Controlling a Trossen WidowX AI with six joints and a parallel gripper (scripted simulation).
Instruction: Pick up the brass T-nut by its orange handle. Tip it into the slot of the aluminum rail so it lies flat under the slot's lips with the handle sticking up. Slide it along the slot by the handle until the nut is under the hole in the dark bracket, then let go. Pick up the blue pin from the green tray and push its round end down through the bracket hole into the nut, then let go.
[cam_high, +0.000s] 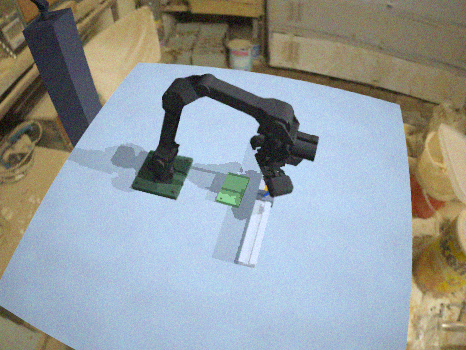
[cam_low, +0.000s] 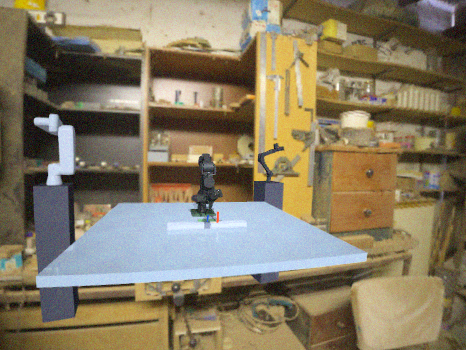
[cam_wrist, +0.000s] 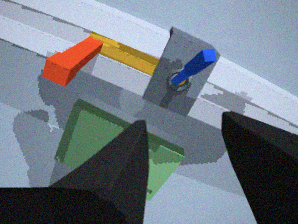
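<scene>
The brass T-nut (cam_wrist: 131, 56) lies in the slot of the aluminum rail (cam_high: 252, 240) (cam_low: 231, 224) (cam_wrist: 245, 81), and its near end passes under the dark bracket (cam_wrist: 186, 44) (cam_low: 207, 226). Its orange handle (cam_wrist: 70, 62) (cam_low: 218, 217) sticks up at the far end, away from the bracket. The blue pin (cam_wrist: 197, 65) (cam_low: 208, 218) stands in the bracket hole, with a bit of brass showing at its foot; how deep it sits I cannot tell. My gripper (cam_wrist: 184, 125) is open and empty above the bracket and tray side of the rail, its fingers apart from the pin.
The green tray (cam_high: 235, 181) (cam_wrist: 92, 132) lies beside the rail, toward the arm's base, and no pin shows in its visible part. The left finger covers part of it in the wrist view. The arm's dark green base plate (cam_high: 142, 184) is beyond the tray.
</scene>
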